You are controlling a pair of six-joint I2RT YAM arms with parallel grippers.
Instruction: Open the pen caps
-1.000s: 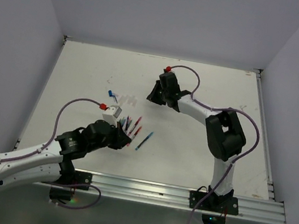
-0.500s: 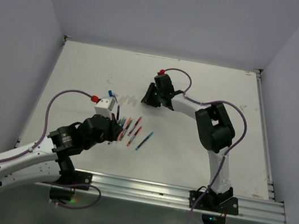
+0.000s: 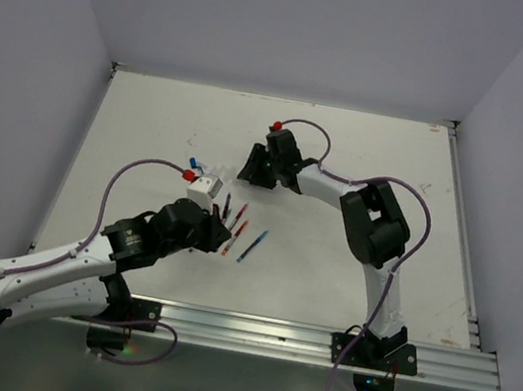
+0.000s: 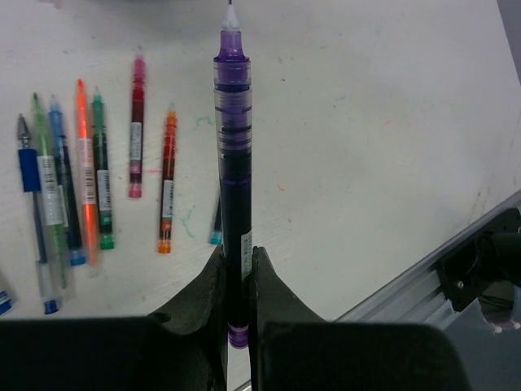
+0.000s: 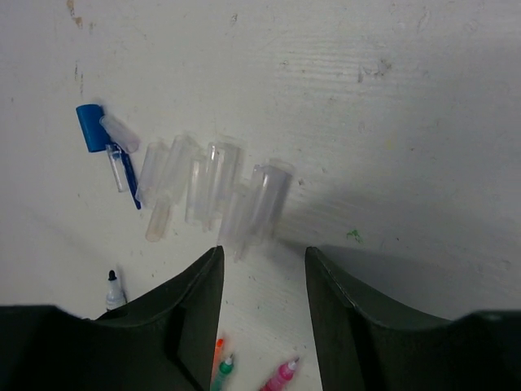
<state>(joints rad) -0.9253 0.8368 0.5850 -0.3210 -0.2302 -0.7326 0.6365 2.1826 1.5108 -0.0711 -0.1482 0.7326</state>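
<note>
Left gripper is pinched tight on a purple pen. It grips low on the barrel, and the bare writing tip points up in the left wrist view. Any writing? Most of the loose pens lying in a row on the table carry a white sticker with fine dark print, but it is too small to read. I can make out no brand name. The purple barrel has moulded rings near the tip, nothing legible.

Over to the right gripper: jaws spread, nothing between them, poised just short of the pen caps. These are a little heap of clear sleeves lying side by side on the table, touching one another. At the left end of the heap in that view sits a blue cap, touching a clear one.

Now, what each camera gives. Only the left wrist view shows the pen colours properly: blue, pale green, blue again, orange, green, magenta, orange-red. Their bare tips all point the same way. It also catches the metal rail at the table's near edge.

Only the right wrist view shows the clear caps as separate pieces; from overhead they are a faint pale smudge. That view also catches a few pen ends poking in at its bottom edge.

Only the overhead view shows both arms at once. The left one is at the near end of the pen row, the right one further back by the caps. One blue pen lies apart, to the right of the row.
</note>
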